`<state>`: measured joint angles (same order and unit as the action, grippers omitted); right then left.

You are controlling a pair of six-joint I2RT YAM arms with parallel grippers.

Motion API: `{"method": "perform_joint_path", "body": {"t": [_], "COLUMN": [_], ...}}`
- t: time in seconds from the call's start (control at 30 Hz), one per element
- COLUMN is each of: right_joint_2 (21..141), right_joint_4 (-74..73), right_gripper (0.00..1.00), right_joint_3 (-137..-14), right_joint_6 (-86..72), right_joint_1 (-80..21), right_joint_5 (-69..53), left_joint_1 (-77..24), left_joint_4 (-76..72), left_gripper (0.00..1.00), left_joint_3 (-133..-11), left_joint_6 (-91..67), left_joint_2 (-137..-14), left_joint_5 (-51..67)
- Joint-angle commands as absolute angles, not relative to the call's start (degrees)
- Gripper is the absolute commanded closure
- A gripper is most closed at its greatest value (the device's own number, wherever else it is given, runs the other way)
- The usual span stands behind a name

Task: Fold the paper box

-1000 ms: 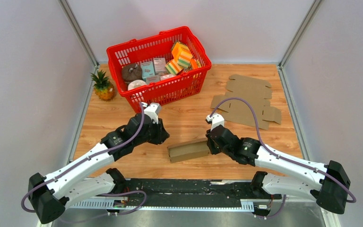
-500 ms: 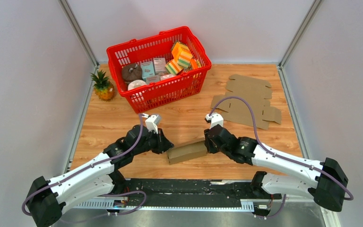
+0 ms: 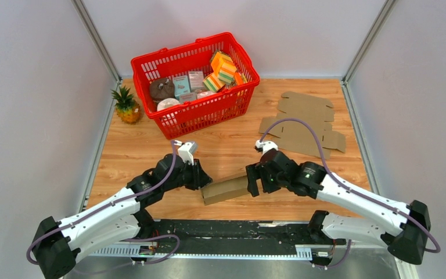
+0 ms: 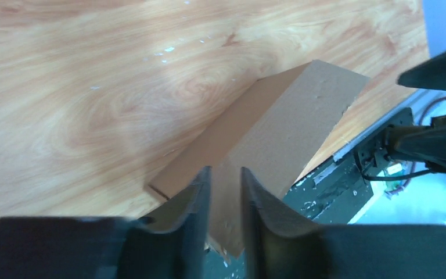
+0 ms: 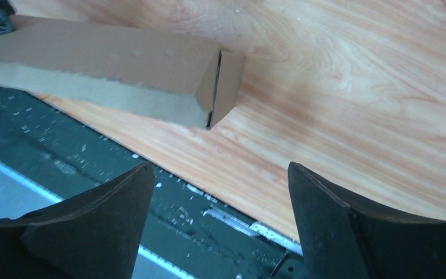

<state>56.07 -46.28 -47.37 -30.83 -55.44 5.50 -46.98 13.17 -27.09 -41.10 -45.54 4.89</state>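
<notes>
1. No legible text, brand, number or sign in any view.
2. Small cartons (image 3: 189, 82) inside the red basket (image 3: 232, 102) have printed faces, but the print is too small to read from the top camera.
3. The cardboard box (image 3: 225, 189), in front of the basket, is plain brown on every face the top and wrist views show.
4. The cardboard sheets (image 3: 305, 122), right of the basket, are plain brown on their upper faces.

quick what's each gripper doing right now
Left gripper: closed on the end of the cardboard box.
Right gripper: open, holding nothing, facing the box's other end.
</notes>
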Motion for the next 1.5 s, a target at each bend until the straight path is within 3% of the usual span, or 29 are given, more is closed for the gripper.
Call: {"method": "perform_joint_path", "body": {"t": [0.0, 0.1, 0.23, 0.37, 0.4, 0.5, 0.67, 0.97, 1.47], "right_joint_2": [52.03, 54.92, 60.63, 66.60, 67.58, 70.83, 72.07, 73.56, 75.32], "right_joint_4": [-47.56, -46.24, -41.75, -40.87, -39.74, -36.40, -34.10, -36.12, -34.54], "right_gripper": [0.10, 0.18, 0.31, 0.34, 0.41, 0.48, 0.57, 0.56, 0.56], "right_joint_3": [-51.94, -54.57, -56.24, -57.31, -57.13, -55.20, -52.30, -51.07, -49.57], "right_joint_6": [-33.04, -37.61, -42.01, -41.22, -41.31, -42.01, -42.54, -38.24, -36.91], "right_joint_1": [-48.11, -38.02, -28.84, -26.02, -25.93, -25.84, -25.84, -25.93, -26.10], "right_joint_5": [-5.69, -18.07, -36.08, -38.93, -39.46, -42.36, -43.77, -41.31, -40.61], "left_joint_1": [-47.11, -46.32, -39.48, -34.98, -34.81, -34.54, -34.54, -34.54, -34.63], "left_joint_4": [32.92, 44.72, 45.61, 42.65, 41.06, 32.27, 30.50, 32.25, 37.01], "left_gripper": [0.59, 0.37, 0.29, 0.31, 0.34, 0.41, 0.46, 0.56, 0.50], "left_joint_3": [-40.56, -46.21, -45.01, -39.84, -38.51, -33.41, -31.99, -31.29, -32.17], "left_joint_6": [-41.56, -48.24, -56.94, -64.93, -68.87, -75.21, -76.73, -77.17, -74.87], "left_joint_2": [-43.33, -42.45, -40.34, -38.68, -37.71, -36.48, -37.35, -37.79, -37.09], "left_joint_5": [-5.08, -9.58, 6.17, 12.83, 13.09, 15.38, 15.99, 17.23, 16.17]}}
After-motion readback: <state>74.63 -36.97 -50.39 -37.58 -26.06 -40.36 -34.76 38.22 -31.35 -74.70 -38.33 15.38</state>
